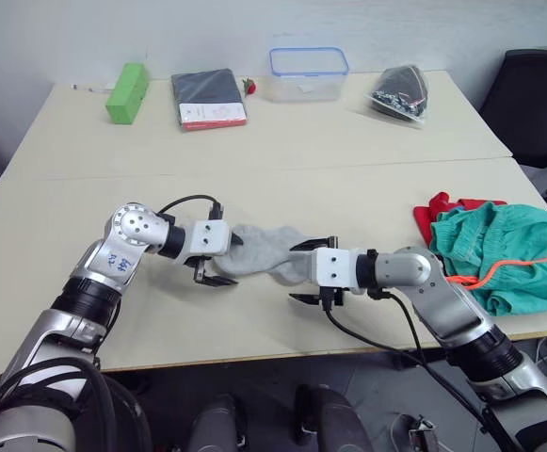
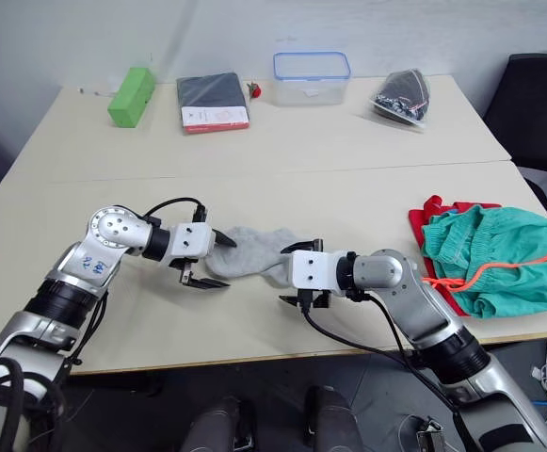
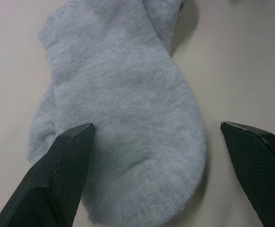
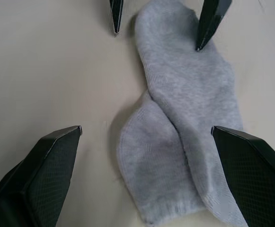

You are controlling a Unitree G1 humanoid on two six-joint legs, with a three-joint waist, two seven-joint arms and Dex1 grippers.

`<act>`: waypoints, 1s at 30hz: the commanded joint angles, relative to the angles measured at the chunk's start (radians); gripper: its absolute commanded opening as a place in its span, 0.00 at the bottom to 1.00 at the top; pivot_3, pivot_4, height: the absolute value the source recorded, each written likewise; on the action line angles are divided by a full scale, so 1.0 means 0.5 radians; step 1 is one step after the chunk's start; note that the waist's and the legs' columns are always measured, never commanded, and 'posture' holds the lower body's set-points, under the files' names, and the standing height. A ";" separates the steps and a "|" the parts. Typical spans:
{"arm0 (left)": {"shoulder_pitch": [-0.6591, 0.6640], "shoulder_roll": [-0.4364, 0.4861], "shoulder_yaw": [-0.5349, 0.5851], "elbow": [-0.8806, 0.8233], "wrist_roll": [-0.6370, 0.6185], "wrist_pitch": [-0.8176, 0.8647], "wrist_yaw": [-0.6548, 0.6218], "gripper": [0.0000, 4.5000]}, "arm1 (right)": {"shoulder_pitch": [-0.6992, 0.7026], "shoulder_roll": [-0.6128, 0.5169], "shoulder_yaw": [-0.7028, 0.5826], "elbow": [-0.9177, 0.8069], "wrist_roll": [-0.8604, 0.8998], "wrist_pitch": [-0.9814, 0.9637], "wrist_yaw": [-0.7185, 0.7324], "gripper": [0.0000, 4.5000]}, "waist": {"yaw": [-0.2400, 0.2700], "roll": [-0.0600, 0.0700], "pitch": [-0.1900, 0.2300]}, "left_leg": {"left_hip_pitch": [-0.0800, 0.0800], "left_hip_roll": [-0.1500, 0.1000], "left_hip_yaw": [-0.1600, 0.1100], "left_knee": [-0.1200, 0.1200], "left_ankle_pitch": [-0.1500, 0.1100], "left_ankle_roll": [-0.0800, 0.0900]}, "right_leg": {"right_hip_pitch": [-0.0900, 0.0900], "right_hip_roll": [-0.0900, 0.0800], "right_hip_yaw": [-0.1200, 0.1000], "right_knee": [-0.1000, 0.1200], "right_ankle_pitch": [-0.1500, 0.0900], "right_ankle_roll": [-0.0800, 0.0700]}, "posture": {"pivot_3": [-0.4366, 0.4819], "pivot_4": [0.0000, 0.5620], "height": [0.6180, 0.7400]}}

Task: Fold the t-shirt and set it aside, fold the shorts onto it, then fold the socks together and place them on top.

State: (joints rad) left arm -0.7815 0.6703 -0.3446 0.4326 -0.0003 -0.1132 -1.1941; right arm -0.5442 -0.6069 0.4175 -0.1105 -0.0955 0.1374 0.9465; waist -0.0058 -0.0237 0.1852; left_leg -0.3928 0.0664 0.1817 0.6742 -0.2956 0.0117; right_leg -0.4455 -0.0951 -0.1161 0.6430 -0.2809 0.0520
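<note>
**Grey socks between two spread hands**

The socks (image 1: 265,252), soft ribbed grey knit with rounded toes, lie overlapped on the smooth beige worktop (image 1: 254,151) between the two hands. The left hand (image 1: 218,260) is spread across one end, the right hand (image 1: 311,272) spread at the other, neither pinching cloth. Behind the right hand's arm, crumpled teal shorts (image 1: 504,254) with an orange drawstring lie on the red t-shirt (image 1: 440,209).

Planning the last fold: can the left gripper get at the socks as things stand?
Probably yes: the left gripper is open at one end of the socks, nothing between; the right gripper flanks the other end.
</note>
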 commanded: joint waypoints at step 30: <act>0.502 0.182 0.025 -1.054 0.033 0.753 -0.207 0.01 | -0.162 -0.091 -0.069 0.677 0.220 -1.148 0.599 0.00 | -0.047 0.000 0.000 | 0.002 0.003 -0.001 0.008 -0.004 0.000 | 0.002 0.001 0.012 0.006 -0.002 0.002 | 0.48 0.27 1.00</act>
State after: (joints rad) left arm -0.5448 0.7581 -0.3360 -0.0532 -0.0072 0.2355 -1.3350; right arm -0.6071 -0.6363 0.4219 0.2097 -0.0141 -0.3922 1.2249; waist -0.0292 -0.0235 0.1852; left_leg -0.3913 0.0680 0.1814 0.6784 -0.2975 0.0115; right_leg -0.4443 -0.0948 -0.1093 0.6462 -0.2818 0.0528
